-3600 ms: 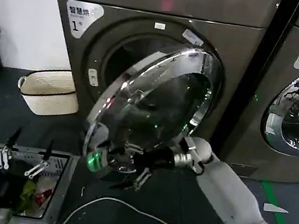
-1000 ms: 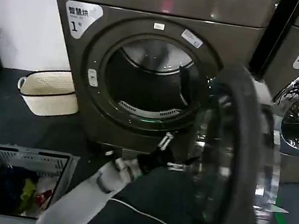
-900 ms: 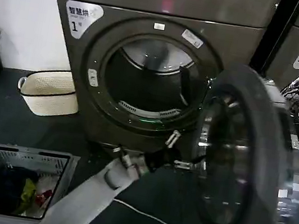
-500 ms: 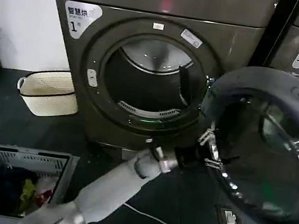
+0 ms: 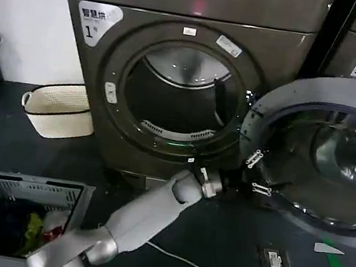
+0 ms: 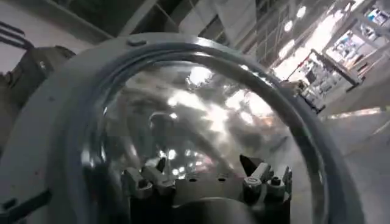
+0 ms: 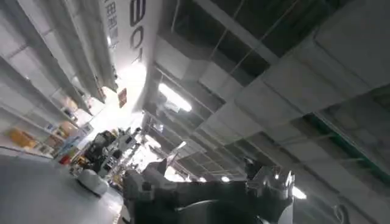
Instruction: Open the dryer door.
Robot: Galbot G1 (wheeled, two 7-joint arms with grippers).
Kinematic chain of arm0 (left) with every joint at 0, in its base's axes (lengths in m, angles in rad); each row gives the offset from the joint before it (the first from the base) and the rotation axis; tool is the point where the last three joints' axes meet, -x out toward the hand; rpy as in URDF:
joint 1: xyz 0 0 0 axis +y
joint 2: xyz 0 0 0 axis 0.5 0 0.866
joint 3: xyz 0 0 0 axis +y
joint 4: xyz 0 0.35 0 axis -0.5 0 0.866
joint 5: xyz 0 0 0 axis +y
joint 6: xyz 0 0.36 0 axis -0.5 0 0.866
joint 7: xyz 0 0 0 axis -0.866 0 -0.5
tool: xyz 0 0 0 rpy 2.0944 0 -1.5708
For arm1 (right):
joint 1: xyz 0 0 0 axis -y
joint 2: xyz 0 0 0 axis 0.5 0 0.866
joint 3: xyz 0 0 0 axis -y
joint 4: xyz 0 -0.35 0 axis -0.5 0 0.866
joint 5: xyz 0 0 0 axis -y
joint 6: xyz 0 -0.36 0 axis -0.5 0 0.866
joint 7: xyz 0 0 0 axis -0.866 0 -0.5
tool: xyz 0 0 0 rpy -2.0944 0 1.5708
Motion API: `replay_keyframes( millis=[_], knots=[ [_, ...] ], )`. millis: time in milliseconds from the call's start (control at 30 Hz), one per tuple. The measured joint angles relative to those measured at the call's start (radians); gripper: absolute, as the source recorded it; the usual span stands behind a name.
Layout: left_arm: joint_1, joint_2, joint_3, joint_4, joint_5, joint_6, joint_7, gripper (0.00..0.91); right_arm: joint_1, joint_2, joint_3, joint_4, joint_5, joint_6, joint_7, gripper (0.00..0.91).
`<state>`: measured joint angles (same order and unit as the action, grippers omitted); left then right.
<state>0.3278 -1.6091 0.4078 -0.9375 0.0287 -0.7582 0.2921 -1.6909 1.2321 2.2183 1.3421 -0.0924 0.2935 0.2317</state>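
My left hand [image 5: 254, 175], fingers spread, has pushed the round grey-faced, dark-glass dryer door [image 5: 324, 153] from half-swung to wide open on the right; the task looks nearly finished.

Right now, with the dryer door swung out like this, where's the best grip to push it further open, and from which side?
Grip the grey inner rim of the dryer door on its hinge side, nearest the drum opening, coming from the drum side. The glass bowl is domed and smooth, likely a poor hold, while the rim is a raised lip. The left gripper is open at that rim's lower edge already.
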Motion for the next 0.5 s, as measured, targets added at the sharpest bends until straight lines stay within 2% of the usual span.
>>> replay_keyframes(
  millis=[267, 400, 500],
  knots=[
    [-0.023, 0.0, 0.002, -0.065, 0.082, -0.015, 0.014, 0.907, -0.015, -0.059, 0.027, -0.071, 0.0, -0.002, -0.017, 0.907],
    [-0.029, 0.004, 0.003, -0.117, 0.119, -0.059, 0.029, 0.907, -0.01, -0.07, 0.023, -0.081, -0.001, -0.003, -0.025, 0.907],
    [-0.029, 0.081, 0.002, -0.158, 0.169, -0.066, 0.033, 0.907, -0.009, -0.077, 0.023, -0.087, -0.004, 0.003, -0.038, 0.907]
  ],
)
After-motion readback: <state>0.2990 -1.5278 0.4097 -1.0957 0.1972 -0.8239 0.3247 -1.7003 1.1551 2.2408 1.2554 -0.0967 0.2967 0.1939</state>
